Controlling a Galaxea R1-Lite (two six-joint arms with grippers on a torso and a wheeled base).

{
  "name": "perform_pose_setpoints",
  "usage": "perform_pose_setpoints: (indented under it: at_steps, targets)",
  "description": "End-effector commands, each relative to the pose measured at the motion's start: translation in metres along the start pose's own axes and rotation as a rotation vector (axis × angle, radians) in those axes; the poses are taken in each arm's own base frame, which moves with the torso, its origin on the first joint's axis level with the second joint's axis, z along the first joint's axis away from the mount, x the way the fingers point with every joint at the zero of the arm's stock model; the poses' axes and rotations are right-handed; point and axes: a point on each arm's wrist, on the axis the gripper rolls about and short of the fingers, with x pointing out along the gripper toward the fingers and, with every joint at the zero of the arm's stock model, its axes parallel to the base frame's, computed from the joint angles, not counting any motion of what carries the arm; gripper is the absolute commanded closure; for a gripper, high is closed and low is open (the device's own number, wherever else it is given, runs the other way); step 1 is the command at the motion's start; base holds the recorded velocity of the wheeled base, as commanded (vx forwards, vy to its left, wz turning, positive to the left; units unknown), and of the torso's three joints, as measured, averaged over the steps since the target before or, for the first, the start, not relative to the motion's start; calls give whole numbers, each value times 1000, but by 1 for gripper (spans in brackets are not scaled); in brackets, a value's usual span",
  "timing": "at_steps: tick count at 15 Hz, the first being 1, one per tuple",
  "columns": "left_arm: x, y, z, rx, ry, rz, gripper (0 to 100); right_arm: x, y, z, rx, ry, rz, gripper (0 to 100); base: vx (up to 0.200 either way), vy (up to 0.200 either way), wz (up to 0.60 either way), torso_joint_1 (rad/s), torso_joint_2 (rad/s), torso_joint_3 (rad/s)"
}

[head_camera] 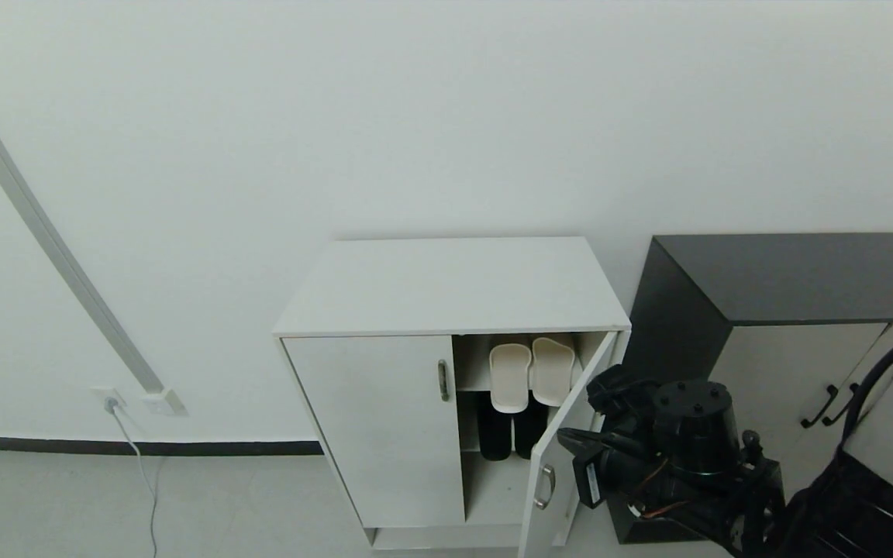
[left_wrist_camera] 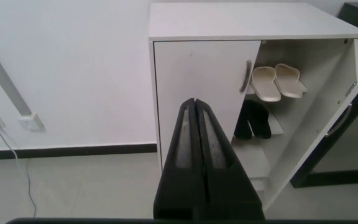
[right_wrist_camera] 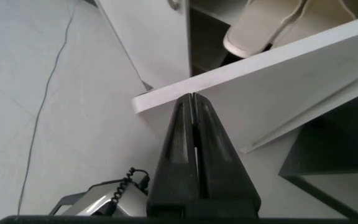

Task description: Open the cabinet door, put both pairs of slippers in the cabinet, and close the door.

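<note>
Slippers: We find both pairs already inside the cabinet [head_camera: 446, 287]. The beige slippers [head_camera: 532, 376] lie side by side on the upper shelf, toes past its front edge. The black slippers [head_camera: 512, 434] sit on the shelf below them.
Doors: The closed door [head_camera: 377, 426] covers the cabinet's left half. The open door [head_camera: 563, 473] on the right stands swung out at an angle, its handle [head_camera: 545, 487] facing outward.
Right gripper: The right gripper [right_wrist_camera: 192, 99] sits just outside the open door, fingers pressed together and holding nothing. The tips are at the door's free edge, though we cannot tell whether they touch it.
Left gripper: The left gripper [left_wrist_camera: 195, 102] hangs well apart from the cabinet, level with the closed door. Its fingers are also pressed together and empty.
Step in hand: We judge the loading done and the closing of the door about to start.
Next move: We think the shut fingers should push the door's outer face near its free edge. The push should follow the hinge's arc until the door meets the cabinet front, and the beige toes could catch it.
Surroundings: A dark cabinet [head_camera: 795, 275] stands just beside the open door, on the pale floor [head_camera: 222, 504].
</note>
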Motion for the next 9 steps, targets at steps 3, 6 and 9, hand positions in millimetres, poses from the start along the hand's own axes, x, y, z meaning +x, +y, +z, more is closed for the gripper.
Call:
perform_pose_setpoints:
  at_steps: [3,6,9]
  targets:
    - [0,0,0,0,1,0,100,32,-11,-11,12,15,-30,100,0,0,0,0,0,0]
    - [0,0,0,0,-1,0,100,46,-15,-11,16,5,-22,100,0,0,0,0,0,0]
    - [0,0,0,0,-1,0,100,54,-19,-10,20,-4,-26,100,0,0,0,0,0,0]
